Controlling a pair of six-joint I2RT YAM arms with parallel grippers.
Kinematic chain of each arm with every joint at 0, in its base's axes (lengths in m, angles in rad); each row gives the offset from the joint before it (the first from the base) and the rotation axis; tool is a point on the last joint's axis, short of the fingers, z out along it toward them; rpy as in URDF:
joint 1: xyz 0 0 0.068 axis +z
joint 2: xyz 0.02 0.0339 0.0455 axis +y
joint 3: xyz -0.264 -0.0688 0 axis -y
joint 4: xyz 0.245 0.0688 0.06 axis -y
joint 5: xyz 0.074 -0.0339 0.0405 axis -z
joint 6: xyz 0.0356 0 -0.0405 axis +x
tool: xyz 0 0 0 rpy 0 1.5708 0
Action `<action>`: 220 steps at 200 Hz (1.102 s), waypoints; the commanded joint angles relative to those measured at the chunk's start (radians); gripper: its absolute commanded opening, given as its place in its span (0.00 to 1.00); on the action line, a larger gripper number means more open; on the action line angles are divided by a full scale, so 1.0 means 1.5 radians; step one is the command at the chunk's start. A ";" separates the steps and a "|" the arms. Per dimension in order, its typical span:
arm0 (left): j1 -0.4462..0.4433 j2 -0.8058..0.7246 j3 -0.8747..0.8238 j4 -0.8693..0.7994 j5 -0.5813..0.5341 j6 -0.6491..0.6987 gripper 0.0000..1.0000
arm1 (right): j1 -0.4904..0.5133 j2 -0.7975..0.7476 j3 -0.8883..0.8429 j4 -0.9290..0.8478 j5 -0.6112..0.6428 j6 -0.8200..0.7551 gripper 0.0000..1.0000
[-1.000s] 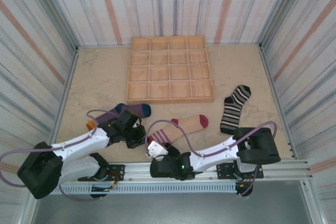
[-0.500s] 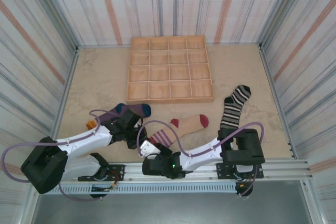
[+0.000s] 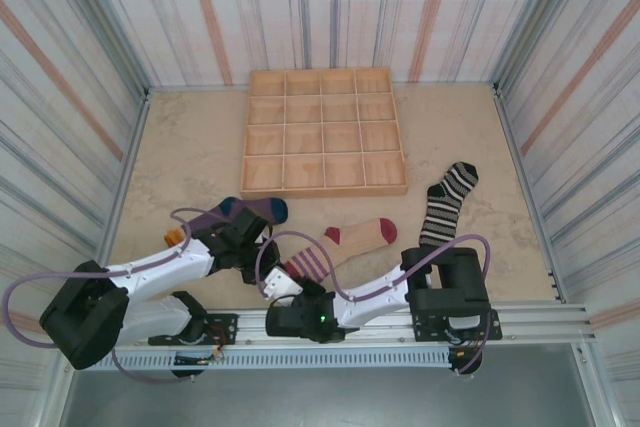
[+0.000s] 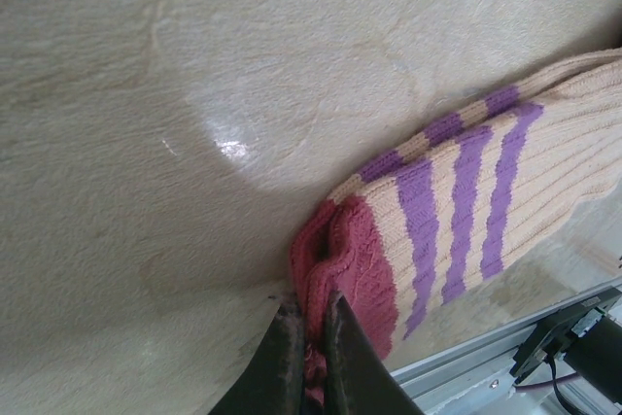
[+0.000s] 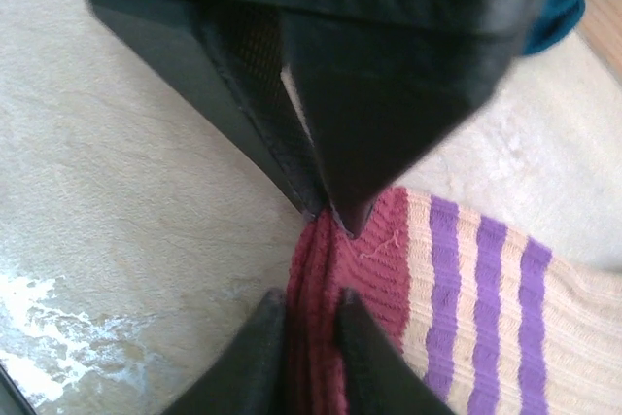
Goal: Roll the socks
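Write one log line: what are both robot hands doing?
left gripper: shut on red cuff of peach striped fabric sock | right gripper: shut on same cuff

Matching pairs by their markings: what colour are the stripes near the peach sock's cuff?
Purple, on the peach sock; they show best in the left wrist view.

Peach sock (image 3: 345,245) lies flat in the middle, cuff apparently bunched; purple sock (image 3: 240,212) left, striped sock (image 3: 445,205) right.
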 commanded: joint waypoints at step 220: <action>0.048 -0.131 -0.013 -0.005 -0.020 0.007 0.62 | -0.240 -0.239 -0.295 0.292 -0.456 0.251 0.00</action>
